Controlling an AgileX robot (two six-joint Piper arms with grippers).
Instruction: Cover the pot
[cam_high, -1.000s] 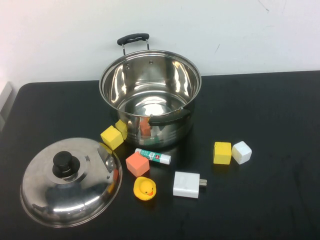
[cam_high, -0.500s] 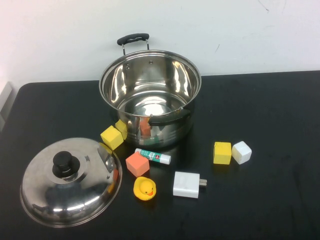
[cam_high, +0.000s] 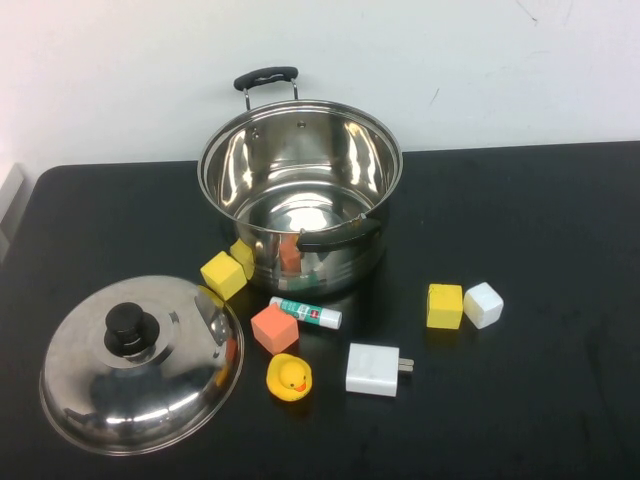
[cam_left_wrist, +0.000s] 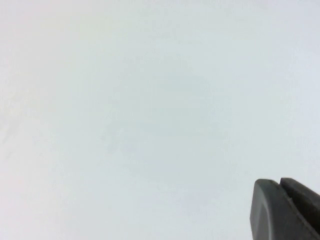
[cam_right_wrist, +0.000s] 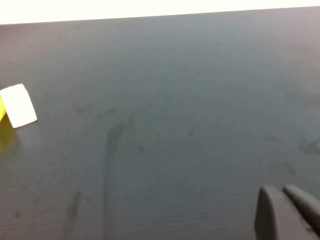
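Steel, the domed lid with black knob (cam_high: 141, 363) lies left of and nearer than the open two-handled stainless pot (cam_high: 300, 195), favouring the left gripper (cam_left_wrist: 287, 210); neither it nor the right gripper (cam_right_wrist: 287, 212) shows its opening, both out of the high view.

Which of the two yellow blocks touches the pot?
The yellow block left of the orange one, leaning against the pot; the other yellow block sits apart beside the white cube.

left gripper (cam_left_wrist: 285, 210): dark grey, matte, rounded finger tips (only a corner visible). right gripper (cam_right_wrist: 287, 212): same grey, smooth, blunt-ended tips.
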